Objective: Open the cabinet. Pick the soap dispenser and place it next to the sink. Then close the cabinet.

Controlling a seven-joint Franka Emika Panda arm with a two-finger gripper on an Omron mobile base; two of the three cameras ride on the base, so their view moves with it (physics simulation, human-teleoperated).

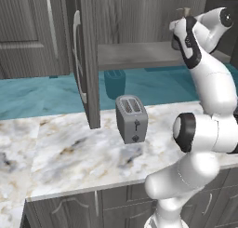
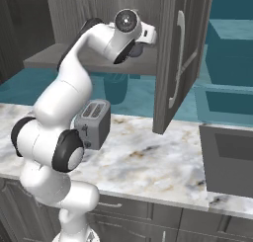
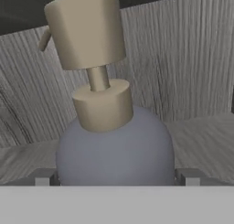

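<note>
- The place was a kitchen, rendered rather than filmed.
- A white-and-brown marble worktop ran across the lower half of both base views.
- A grey two-slot toaster stood on it, near the frame's centre.
- A dark wood-grain wall cabinet hung above, doors swung open.
- Low grey base units lined the bottom edge.
- A dark sink sat at the right.

The soap dispenser has its base hidden behind the gripper's body up close, and from the base views the arm hides most of the bottle.
</note>
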